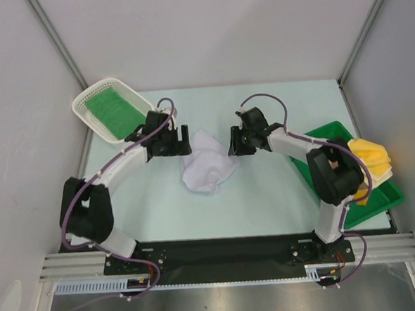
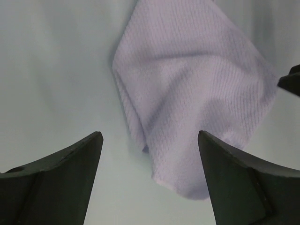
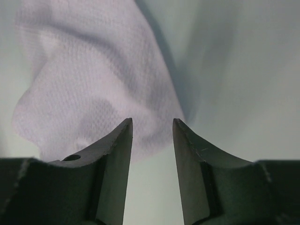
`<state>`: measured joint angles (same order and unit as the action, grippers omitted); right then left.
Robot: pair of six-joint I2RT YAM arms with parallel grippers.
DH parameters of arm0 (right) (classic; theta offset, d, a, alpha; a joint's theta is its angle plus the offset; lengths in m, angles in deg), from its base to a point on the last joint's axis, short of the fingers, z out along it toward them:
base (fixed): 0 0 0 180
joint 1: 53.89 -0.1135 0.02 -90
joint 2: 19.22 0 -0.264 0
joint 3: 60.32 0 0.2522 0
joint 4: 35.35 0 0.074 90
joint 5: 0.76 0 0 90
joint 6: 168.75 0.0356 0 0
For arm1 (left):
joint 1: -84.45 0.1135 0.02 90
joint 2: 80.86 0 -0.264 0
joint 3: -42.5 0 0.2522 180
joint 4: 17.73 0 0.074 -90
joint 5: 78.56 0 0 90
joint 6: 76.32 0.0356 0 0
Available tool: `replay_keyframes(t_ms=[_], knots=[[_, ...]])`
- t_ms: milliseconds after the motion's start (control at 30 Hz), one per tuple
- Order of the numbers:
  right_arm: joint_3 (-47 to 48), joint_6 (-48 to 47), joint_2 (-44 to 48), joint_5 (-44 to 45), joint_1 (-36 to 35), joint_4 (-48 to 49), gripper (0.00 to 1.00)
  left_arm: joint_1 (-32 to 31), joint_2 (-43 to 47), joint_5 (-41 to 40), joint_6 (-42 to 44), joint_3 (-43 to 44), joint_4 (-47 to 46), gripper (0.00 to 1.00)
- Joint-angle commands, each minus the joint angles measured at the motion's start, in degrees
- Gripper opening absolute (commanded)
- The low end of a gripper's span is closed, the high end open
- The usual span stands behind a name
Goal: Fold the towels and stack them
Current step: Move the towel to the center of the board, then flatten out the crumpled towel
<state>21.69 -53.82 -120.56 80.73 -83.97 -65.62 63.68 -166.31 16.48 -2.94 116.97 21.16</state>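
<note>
A crumpled lavender towel (image 1: 208,166) lies in the middle of the pale table. My left gripper (image 1: 183,143) is open just left of its far edge; the left wrist view shows the towel (image 2: 197,93) ahead of wide-apart fingers (image 2: 65,178), with nothing between them. My right gripper (image 1: 233,145) is open, jaws partly apart, just right of the towel; the right wrist view shows the towel's edge (image 3: 93,84) right at the fingertips (image 3: 124,136), not gripped. A green towel (image 1: 113,110) lies in the white basket (image 1: 84,99). A yellow towel (image 1: 373,159) sits in the green tray (image 1: 333,130).
The white basket stands at the far left corner and the green tray along the right edge. Grey enclosure walls and frame posts (image 1: 358,33) close in the table. The arm bases sit on the black rail (image 1: 214,257) at the near edge.
</note>
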Motion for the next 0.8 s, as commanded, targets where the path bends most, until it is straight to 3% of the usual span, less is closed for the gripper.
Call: replay_keyframes(t_ms=[0,100,233,400,500,533,567,633,667,733,767], knots=[[8.5,-7.6,-6.3,-7.2,2.4,2.6,0.45,-0.5,-6.5,-2.1,-1.7,9.0,-1.9,0.87],[14.4,-7.5,-11.9,-8.5,2.9,-2.8,0.43,-0.5,-11.0,-3.5,-3.3,9.8,-2.0,0.82],[10.2,-4.6,-9.9,-3.4,2.0,-6.5,0.53,-0.7,-12.6,-4.7,-3.2,6.3,-3.1,0.8],[1.0,-2.0,-5.6,-1.7,1.2,-3.2,0.56,-1.5,-15.1,-4.3,-3.2,3.1,-5.3,0.76],[-1.1,-1.6,-5.5,-4.6,1.2,1.0,0.52,-2.4,-19.6,-2.8,-3.2,6.2,-4.4,0.64],[-2.2,-1.5,-5.5,-5.0,1.2,2.2,0.41,-2.6,-20.3,-2.4,-3.4,6.8,-4.5,0.55],[-2.4,-1.5,-5.4,-5.5,1.2,2.4,0.34,-2.7,-20.8,-1.1,-3.8,7.5,-4.9,0.36],[-2.6,-1.5,-2.8,-5.0,1.0,0.1,0.16,-2.8,-20.8,1.7,-3.9,7.8,-6.8,0.23],[-2.6,-1.5,-0.9,-4.5,0.6,-1.4,0.12,-2.9,-20.5,3.1,-3.7,9.2,-7.1,0.1],[-2.0,-0.9,6.6,-3.8,-0.2,-8.2,0.01,-3.3,-19.7,3.7,-2.3,12.0,-5.4,0.0],[-1.4,0.0,9.6,-2.2,-1.4,-10.4,0.0,-3.5,-19.1,3.4,-1.7,15.5,-4.6,0.0]])
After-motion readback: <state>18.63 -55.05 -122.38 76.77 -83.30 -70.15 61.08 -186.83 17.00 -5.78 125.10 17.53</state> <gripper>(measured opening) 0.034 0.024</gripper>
